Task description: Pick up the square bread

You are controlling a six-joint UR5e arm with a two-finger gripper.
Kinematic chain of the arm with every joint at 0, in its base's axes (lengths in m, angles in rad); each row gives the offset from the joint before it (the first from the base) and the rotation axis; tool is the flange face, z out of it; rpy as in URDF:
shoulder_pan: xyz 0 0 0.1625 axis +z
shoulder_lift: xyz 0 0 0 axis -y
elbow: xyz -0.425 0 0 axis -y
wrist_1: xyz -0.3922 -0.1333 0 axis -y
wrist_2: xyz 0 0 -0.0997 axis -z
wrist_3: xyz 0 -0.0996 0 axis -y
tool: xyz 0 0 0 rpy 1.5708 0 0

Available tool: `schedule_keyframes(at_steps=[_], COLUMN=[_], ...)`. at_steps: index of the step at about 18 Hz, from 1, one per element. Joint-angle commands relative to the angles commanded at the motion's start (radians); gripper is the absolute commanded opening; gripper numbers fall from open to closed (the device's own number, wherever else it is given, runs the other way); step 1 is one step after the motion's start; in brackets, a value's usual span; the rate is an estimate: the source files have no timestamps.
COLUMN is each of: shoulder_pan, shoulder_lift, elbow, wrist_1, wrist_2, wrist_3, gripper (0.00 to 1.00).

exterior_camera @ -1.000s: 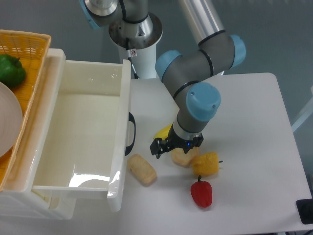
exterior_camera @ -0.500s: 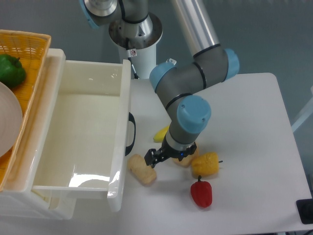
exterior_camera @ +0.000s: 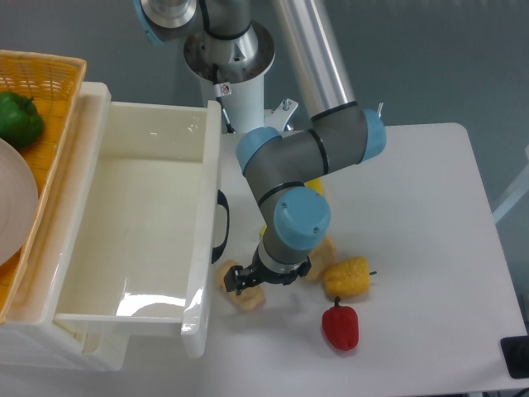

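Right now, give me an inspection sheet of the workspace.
Surface: white table, bare at right.
Job's things: square bread beside the drawer front, partly hidden by the gripper.
Clutter: bun, yellow pepper, red pepper, open white drawer, basket holding a green pepper.
Grippers: pincer directly over the square bread; open or shut unclear.
Cables: nothing seen.
Surroundings: grey wall, robot base.

High fixed view over table (exterior_camera: 430, 207)
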Motion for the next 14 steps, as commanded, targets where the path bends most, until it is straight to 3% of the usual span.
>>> schedule_keyframes(at_steps=[14], shoulder_pan=[-0.014], shoulder_lift=[-0.040], elbow=[0.008], wrist_1=[0.003], wrist_2=[0.000], wrist_3=[0.011], gripper=[1.00])
